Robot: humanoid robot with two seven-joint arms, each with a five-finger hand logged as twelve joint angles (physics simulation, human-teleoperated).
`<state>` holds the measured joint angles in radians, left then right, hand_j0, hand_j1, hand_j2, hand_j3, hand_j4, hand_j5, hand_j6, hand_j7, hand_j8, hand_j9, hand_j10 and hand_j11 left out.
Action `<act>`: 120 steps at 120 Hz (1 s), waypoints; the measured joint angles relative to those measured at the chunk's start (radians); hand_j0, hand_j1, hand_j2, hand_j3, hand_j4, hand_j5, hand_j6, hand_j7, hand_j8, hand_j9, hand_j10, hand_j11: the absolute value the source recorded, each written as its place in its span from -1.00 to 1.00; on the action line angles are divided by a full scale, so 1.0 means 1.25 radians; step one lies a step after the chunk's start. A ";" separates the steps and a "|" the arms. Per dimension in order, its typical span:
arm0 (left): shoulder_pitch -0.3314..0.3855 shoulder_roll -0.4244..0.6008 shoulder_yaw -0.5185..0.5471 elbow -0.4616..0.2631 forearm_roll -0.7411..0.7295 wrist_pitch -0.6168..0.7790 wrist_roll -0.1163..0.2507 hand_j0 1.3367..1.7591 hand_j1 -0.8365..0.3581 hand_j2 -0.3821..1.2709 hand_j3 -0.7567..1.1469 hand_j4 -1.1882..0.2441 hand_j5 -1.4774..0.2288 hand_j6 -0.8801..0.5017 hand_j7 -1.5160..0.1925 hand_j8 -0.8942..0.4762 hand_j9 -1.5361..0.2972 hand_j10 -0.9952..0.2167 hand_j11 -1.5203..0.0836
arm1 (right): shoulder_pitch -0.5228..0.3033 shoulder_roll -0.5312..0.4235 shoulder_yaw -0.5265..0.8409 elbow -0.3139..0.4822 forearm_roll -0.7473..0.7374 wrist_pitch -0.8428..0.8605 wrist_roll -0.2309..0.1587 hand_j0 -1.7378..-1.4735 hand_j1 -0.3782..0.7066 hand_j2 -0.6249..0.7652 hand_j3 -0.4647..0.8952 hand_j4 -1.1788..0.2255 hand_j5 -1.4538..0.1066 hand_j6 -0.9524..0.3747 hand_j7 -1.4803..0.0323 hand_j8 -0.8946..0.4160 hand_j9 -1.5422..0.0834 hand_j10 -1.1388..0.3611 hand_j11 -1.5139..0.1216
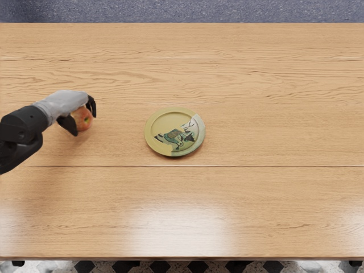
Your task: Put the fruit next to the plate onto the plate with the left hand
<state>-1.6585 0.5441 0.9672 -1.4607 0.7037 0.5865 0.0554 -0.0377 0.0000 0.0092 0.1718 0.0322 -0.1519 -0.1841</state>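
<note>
Red-and-yellow round apple (pixel 84 118), on the wooden table (pixel 227 199) left of the yellow-green painted plate (pixel 161 120); judged light, firm, smooth, apt to roll; grey-and-black left hand (pixel 71 109) closes around its sides, a sound hold.

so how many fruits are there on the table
1: an apple at the left, gripped by the left hand, apart from the plate at centre. No fruit lies on the plate; none seems hidden.
</note>
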 joint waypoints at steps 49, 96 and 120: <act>-0.002 -0.112 -0.090 0.020 -0.001 -0.032 -0.001 0.51 0.02 -0.07 -0.20 -0.19 -0.29 -0.37 -0.23 -0.24 -0.24 -0.18 -0.15 | 0.000 0.000 0.000 0.000 0.000 0.000 0.000 -0.40 -0.95 -0.10 -0.32 0.68 0.86 0.43 0.96 0.36 0.90 0.52 0.85; -0.044 -0.198 -0.141 0.042 -0.001 -0.031 0.000 0.51 0.03 -0.02 -0.20 -0.20 -0.28 -0.41 -0.22 -0.31 -0.24 -0.22 -0.15 | 0.000 0.000 0.000 0.000 0.000 0.000 0.000 -0.40 -0.95 -0.10 -0.32 0.68 0.86 0.43 0.96 0.36 0.90 0.52 0.85; -0.070 -0.243 -0.146 0.029 -0.001 -0.032 0.002 0.51 0.03 -0.01 -0.20 -0.20 -0.28 -0.41 -0.21 -0.31 -0.25 -0.21 -0.16 | 0.000 0.000 0.000 0.000 0.000 0.000 0.000 -0.40 -0.95 -0.10 -0.32 0.68 0.86 0.43 0.96 0.36 0.90 0.52 0.85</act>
<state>-1.7454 0.2406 0.7845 -1.4244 0.7030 0.5466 0.0578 -0.0380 0.0000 0.0092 0.1718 0.0322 -0.1519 -0.1841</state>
